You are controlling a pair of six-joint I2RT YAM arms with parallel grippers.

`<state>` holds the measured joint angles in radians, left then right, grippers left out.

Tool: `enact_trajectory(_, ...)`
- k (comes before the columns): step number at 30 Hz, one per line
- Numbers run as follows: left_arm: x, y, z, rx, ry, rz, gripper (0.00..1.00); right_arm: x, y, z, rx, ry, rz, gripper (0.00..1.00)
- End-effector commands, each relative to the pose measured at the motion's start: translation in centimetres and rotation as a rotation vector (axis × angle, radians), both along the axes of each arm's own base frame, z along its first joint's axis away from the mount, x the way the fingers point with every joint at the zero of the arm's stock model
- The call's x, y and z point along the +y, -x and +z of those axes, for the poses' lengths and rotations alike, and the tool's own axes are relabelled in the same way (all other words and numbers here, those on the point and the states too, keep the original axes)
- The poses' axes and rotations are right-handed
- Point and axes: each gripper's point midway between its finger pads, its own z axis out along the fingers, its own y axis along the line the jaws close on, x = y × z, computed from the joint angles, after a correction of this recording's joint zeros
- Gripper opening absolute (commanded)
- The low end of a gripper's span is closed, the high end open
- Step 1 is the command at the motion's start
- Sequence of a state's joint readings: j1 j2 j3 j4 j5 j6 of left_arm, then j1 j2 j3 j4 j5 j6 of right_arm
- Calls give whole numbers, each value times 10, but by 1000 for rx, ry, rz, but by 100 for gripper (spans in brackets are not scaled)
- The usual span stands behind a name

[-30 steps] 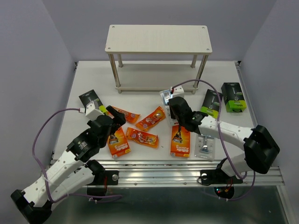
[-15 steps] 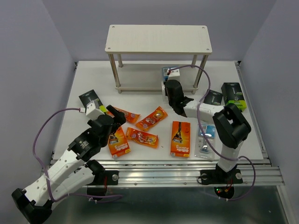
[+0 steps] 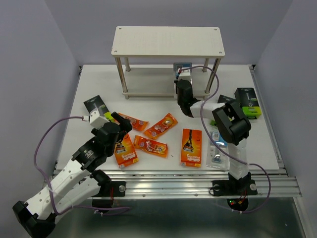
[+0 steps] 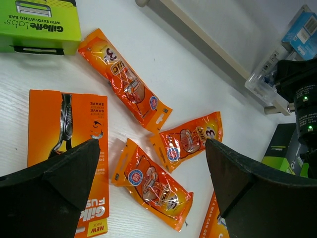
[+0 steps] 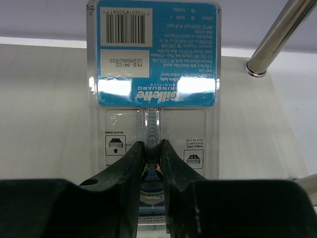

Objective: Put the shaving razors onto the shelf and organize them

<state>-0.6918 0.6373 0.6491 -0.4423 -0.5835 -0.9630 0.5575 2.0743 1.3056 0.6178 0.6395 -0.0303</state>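
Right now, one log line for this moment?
right gripper: shut on blister pack, at shelf lower tier | left gripper: open above orange foil packets

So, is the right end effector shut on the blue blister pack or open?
Shut on it: the right wrist view shows the right end effector with both fingers pinching the blister pack, near the shelf.

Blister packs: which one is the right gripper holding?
The blister pack with the blue barcode card, clamped in the right gripper at the shelf's lower board. The other pack lies on the table beside an orange box.
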Motion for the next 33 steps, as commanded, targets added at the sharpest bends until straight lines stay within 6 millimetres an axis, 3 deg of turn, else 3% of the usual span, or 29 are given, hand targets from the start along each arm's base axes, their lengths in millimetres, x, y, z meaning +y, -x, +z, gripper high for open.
enact_trajectory(1, 11, -3, 4, -17, -13, 55, 99, -6, -22, 30, -124, -64, -49, 6)
enact_trajectory(9, 13, -4, 6, -10, -17, 75, 99, -7, -36, -2, -96, -34, -76, 9)
enact_trajectory(15, 15, -4, 10, -15, -16, 84, 99, -22, -45, -15, -69, -9, -84, 11)
enact_trajectory(20, 16, -5, 9, -15, -16, 91, 99, -20, -48, -40, 18, 7, -24, 12)
enact_trajectory(25, 15, -7, 11, -18, -15, 90, 99, -33, -48, -50, 47, 22, -39, 12)
enact_trajectory(33, 15, -7, 9, -14, -21, 92, 99, -57, -44, -48, 53, 50, -108, 11)
